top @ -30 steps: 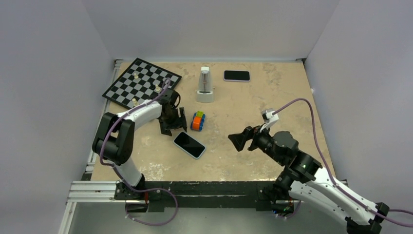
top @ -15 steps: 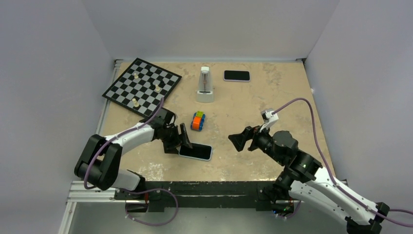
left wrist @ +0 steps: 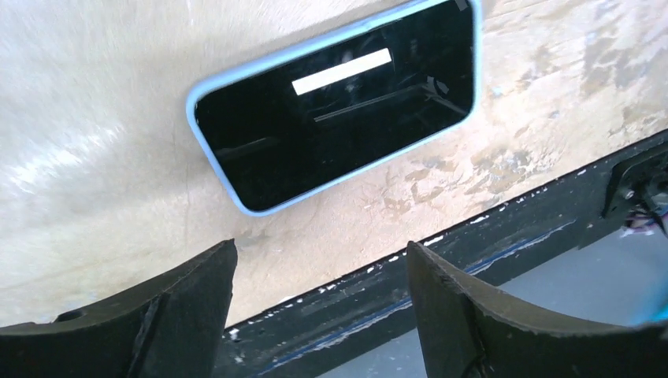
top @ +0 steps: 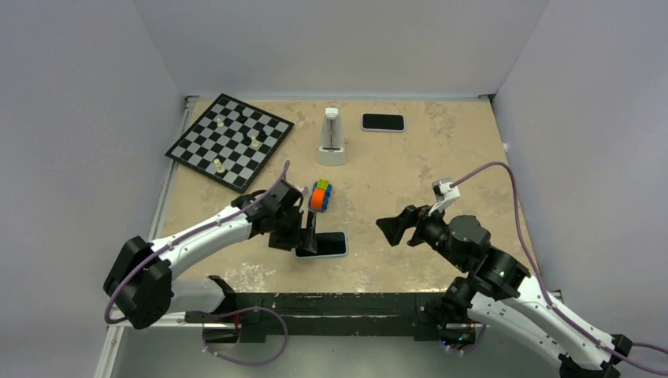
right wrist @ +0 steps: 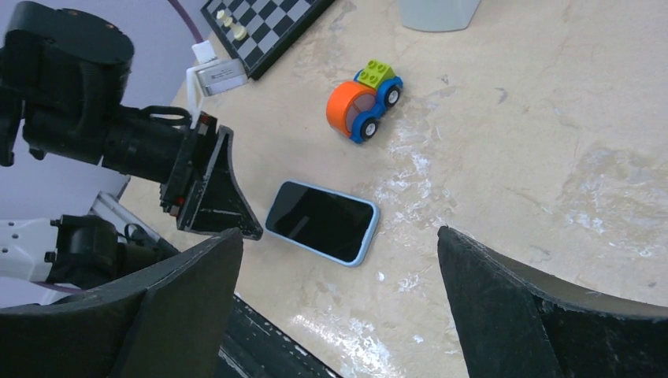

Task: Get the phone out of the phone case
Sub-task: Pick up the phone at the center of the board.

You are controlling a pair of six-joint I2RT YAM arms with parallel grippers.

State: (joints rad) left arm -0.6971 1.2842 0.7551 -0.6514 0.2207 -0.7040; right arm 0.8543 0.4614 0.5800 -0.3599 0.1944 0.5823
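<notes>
The phone, black screen up, sits in its light blue case flat on the table near the front edge. It also shows in the left wrist view and the right wrist view. My left gripper is open and empty, fingertips raised above the phone's left end, a little apart from it. My right gripper is open and empty, held above the table to the right of the phone and pointing at it.
A toy car with an orange wheel stands just behind the phone. A metronome, a second phone and a chessboard with a few pieces lie at the back. The black front rail runs close below the phone.
My left gripper swept from behind the phone toward the front edge. The phone slid nearer and to the right and turned to lie crosswise. My right gripper shifted slightly right.
</notes>
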